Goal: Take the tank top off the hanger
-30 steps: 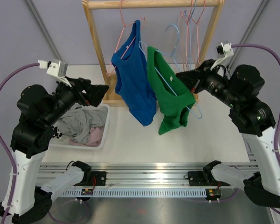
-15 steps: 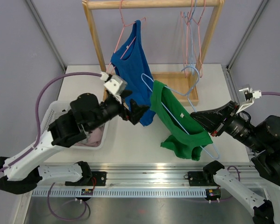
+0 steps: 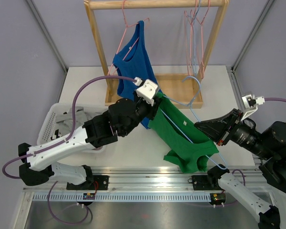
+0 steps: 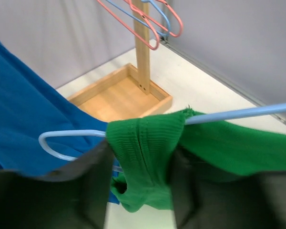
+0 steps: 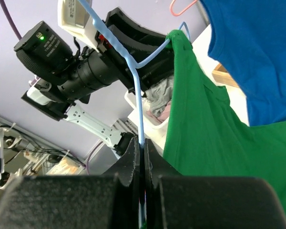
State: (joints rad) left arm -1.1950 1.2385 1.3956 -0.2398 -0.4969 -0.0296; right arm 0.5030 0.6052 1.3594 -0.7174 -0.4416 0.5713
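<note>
The left arm (image 3: 66, 145) stretches forward and to the right, the left gripper (image 3: 155, 101) half closed in a grip. The right arm (image 3: 271, 143) sits folded low, the right gripper (image 3: 198, 126) pointing left, pinched tight.

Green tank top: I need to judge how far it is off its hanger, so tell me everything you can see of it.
The green tank top is a ribbed knit with a small white tag inside. It hangs slack on a pale blue wire hanger, held clear of the rack and slanted. One shoulder strap loops over the hanger's end and looks pinched in the left gripper's jaws. The right gripper is shut on the wire. The hem droops, bunched.
</note>
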